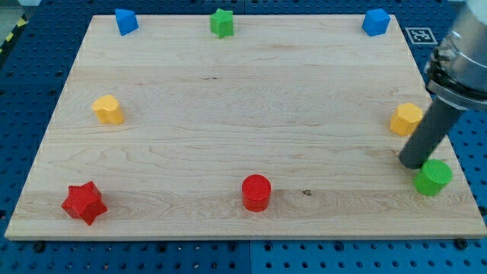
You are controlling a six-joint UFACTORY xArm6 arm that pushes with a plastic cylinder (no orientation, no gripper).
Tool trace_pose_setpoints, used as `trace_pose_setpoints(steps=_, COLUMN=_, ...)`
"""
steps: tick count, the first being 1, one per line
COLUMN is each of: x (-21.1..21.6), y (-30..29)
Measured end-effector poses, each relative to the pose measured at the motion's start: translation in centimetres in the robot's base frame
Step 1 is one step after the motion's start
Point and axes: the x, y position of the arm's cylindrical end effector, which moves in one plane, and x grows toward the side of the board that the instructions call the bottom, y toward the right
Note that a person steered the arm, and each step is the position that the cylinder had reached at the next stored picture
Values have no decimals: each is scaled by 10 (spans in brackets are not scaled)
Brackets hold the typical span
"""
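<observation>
My tip (414,162) rests on the wooden board (243,114) near its right edge. It stands just left of and above the green cylinder (433,177), close to touching it. The yellow hexagonal block (406,119) sits a little above the tip, partly beside the rod. A red cylinder (256,192) stands at the bottom middle, well to the tip's left.
A red star (83,202) lies at the bottom left and a yellow block (108,109) at the left. Along the top edge sit a blue block (125,21), a green star (221,23) and another blue block (375,22). Blue pegboard surrounds the board.
</observation>
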Motion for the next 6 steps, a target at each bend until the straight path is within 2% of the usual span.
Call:
trace_pose_setpoints(steps=2, x=-8, y=8)
trace_pose_setpoints(steps=3, x=-8, y=59)
trace_pose_setpoints(steps=4, x=4, y=79)
trace_pose_setpoints(steps=6, x=13, y=16)
